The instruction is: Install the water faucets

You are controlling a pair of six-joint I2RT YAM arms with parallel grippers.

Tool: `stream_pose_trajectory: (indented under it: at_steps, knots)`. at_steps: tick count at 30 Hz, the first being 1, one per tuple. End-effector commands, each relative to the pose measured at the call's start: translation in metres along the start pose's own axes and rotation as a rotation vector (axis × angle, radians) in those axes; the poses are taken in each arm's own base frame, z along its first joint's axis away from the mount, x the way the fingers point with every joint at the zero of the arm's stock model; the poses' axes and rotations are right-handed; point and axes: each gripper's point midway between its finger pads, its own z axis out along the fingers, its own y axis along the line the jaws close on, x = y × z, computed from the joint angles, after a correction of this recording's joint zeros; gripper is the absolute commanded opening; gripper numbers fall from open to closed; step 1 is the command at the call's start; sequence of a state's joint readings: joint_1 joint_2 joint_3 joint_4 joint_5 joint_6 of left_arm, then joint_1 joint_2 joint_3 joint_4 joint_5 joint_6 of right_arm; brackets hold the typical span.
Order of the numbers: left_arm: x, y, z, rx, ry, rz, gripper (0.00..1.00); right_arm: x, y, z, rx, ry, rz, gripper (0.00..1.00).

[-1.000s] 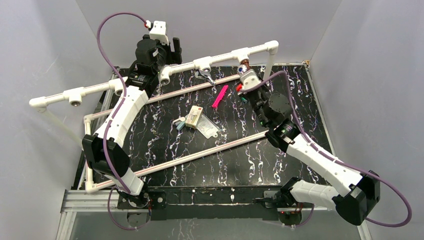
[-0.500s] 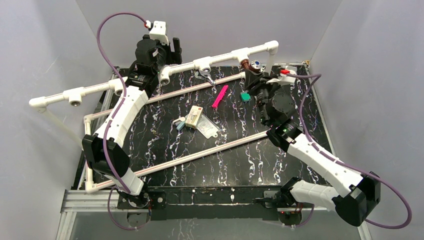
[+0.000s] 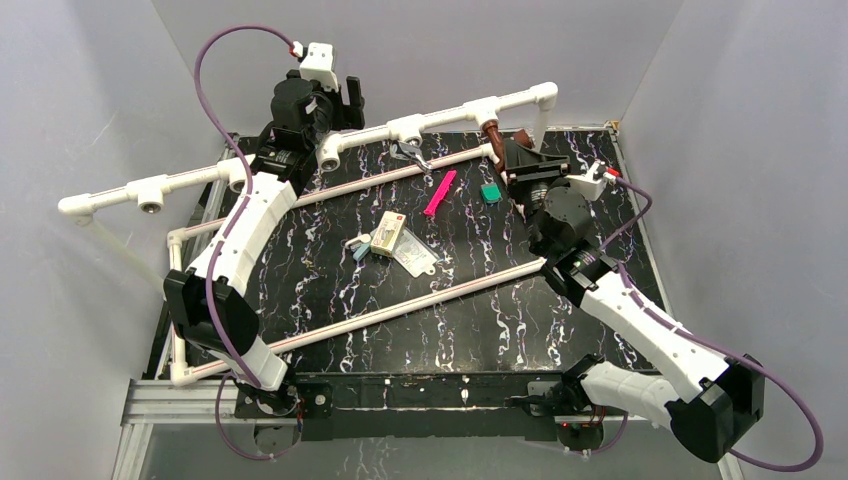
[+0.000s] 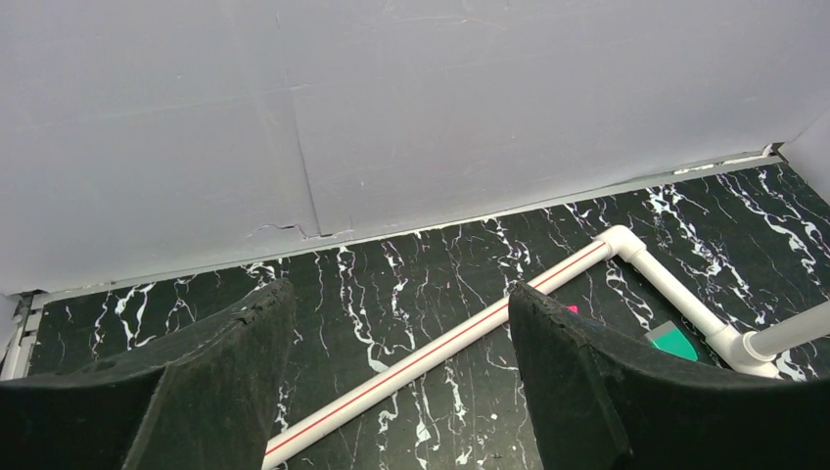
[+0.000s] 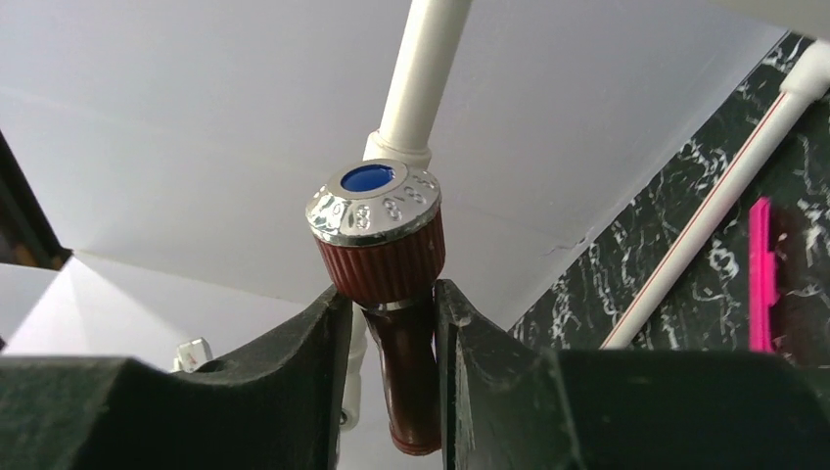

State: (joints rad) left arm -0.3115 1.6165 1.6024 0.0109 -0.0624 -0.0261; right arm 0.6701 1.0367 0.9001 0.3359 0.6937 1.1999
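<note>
Right gripper (image 3: 503,148): closed narrowly on the dark reddish-brown faucet (image 5: 384,257). Its fingers (image 5: 294,362) pinch the body below the ribbed knob, which has a chrome cap with a blue centre.

The faucet is held up at the far-right tee (image 3: 484,108) of the raised white pipe (image 3: 445,118). Cannot tell whether it sits in the socket.

Left gripper (image 4: 391,333): spread wide, nothing between the pads, raised near the back wall.

Silver faucet (image 3: 410,153): sits in the second tee from the right of the raised white pipe. Pink strip (image 3: 440,193) lies on the black marbled table.
</note>
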Motion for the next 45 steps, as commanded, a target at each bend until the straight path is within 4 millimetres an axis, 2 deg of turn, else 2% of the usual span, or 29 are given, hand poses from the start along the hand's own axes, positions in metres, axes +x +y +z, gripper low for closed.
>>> stream_pose_trajectory:
  at_steps: [1, 3, 4, 6, 9, 11, 13, 16, 24, 30, 37, 42, 45]
  knots:
    - [0.136, -0.009, -0.004, 0.027, 0.402, 0.029, 0.77, 0.048, -0.017, -0.012, 0.09, 0.209, 0.168, 0.01]
    - [0.135, -0.008, -0.004, 0.026, 0.4, 0.029, 0.77, 0.046, -0.014, -0.012, 0.091, 0.206, 0.158, 0.01]
    - [0.134, -0.008, -0.005, 0.024, 0.399, 0.029, 0.77, 0.045, -0.014, -0.012, 0.087, 0.202, 0.141, 0.06]
    - [0.135, -0.008, -0.005, 0.025, 0.398, 0.029, 0.77, 0.04, -0.011, -0.012, 0.076, 0.188, 0.114, 0.17]
    - [0.136, -0.009, -0.005, 0.027, 0.4, 0.03, 0.77, 0.034, -0.008, -0.014, 0.058, 0.175, 0.072, 0.43]
    - [0.137, -0.009, -0.005, 0.026, 0.402, 0.028, 0.77, 0.031, -0.006, -0.016, 0.045, 0.17, 0.047, 0.55]
    - [0.136, -0.009, -0.005, 0.027, 0.4, 0.028, 0.77, 0.026, -0.003, -0.019, 0.027, 0.165, 0.012, 0.65]
    - [0.136, -0.008, -0.005, 0.025, 0.401, 0.029, 0.77, 0.019, 0.002, -0.024, -0.002, 0.156, -0.029, 0.74]
    - [0.14, -0.009, -0.003, 0.026, 0.41, 0.03, 0.77, -0.002, 0.009, -0.041, -0.034, 0.146, -0.213, 0.83]
    - [0.14, -0.009, -0.002, 0.027, 0.411, 0.032, 0.77, -0.017, 0.008, -0.052, -0.067, 0.144, -0.474, 0.84]
    - [0.142, -0.008, -0.001, 0.025, 0.417, 0.033, 0.77, -0.042, 0.016, -0.058, -0.139, 0.098, -0.889, 0.88]
    - [0.143, -0.008, -0.001, 0.024, 0.422, 0.035, 0.77, -0.054, 0.028, -0.06, -0.254, 0.067, -1.282, 0.92]
    - [0.144, -0.008, 0.0, 0.022, 0.424, 0.036, 0.77, -0.056, 0.026, -0.057, -0.293, 0.058, -1.513, 0.94]
